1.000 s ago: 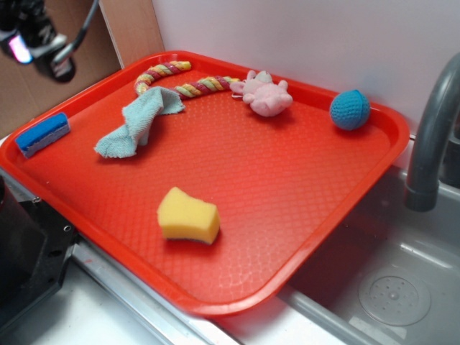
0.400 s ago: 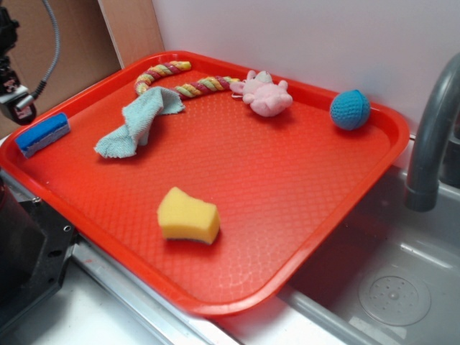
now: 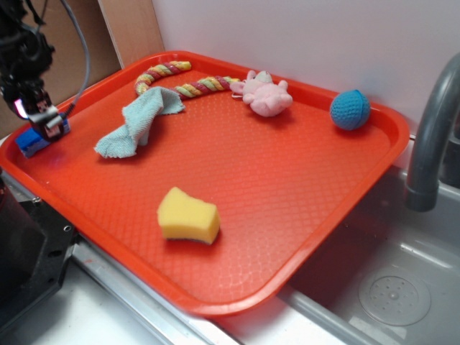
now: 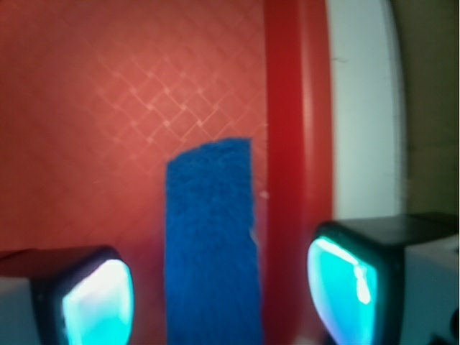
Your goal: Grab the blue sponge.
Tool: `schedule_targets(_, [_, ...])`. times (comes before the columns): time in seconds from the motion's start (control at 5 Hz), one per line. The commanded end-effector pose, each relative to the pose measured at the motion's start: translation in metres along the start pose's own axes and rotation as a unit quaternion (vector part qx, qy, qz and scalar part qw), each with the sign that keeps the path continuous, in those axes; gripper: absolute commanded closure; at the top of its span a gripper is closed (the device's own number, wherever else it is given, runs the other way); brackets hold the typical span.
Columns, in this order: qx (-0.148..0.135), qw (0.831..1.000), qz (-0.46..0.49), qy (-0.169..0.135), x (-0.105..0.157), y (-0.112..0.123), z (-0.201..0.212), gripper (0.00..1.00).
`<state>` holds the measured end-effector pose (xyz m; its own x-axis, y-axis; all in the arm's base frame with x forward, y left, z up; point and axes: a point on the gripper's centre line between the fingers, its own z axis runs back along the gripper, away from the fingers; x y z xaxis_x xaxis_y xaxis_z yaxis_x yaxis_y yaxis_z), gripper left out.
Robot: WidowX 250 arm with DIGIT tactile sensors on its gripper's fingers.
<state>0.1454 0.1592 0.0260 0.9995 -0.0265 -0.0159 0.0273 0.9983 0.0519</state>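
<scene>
The blue sponge (image 3: 29, 139) lies at the far left edge of the red tray (image 3: 287, 187), mostly hidden behind my gripper (image 3: 44, 121) in the exterior view. Seen from the wrist, the blue sponge (image 4: 212, 244) runs lengthwise between my two fingers, right beside the tray's raised rim (image 4: 287, 144). My gripper (image 4: 219, 302) is open, one finger on each side of the sponge, with gaps on both sides. The right fingertip (image 4: 345, 287) hangs over the rim.
A yellow sponge (image 3: 188, 215) sits near the tray's front. A pale green cloth (image 3: 136, 122), a braided rope (image 3: 183, 83), a pink plush toy (image 3: 264, 93) and a blue crocheted ball (image 3: 350, 109) lie along the back. A sink (image 3: 388, 273) with a grey faucet (image 3: 431, 136) is at right.
My gripper has come down from the upper left onto the blue sponge, now covering most of it. Nothing on the tray has shifted.
</scene>
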Motion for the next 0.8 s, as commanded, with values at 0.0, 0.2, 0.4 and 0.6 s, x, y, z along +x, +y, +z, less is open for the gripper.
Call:
schedule_targets(0.0, [-0.010, 0.998, 0.036, 0.052, -0.023, -0.031, -0.022, 1.00])
schedule_targets(0.2, [-0.021, 0.998, 0.040, 0.043, -0.032, -0.043, -0.012, 1.00])
schedule_targets(0.4, [-0.037, 0.998, 0.028, 0.045, -0.038, -0.052, -0.009, 1.00])
schedule_targets(0.6, [-0.054, 0.997, 0.034, 0.046, -0.037, -0.054, 0.003, 1.00])
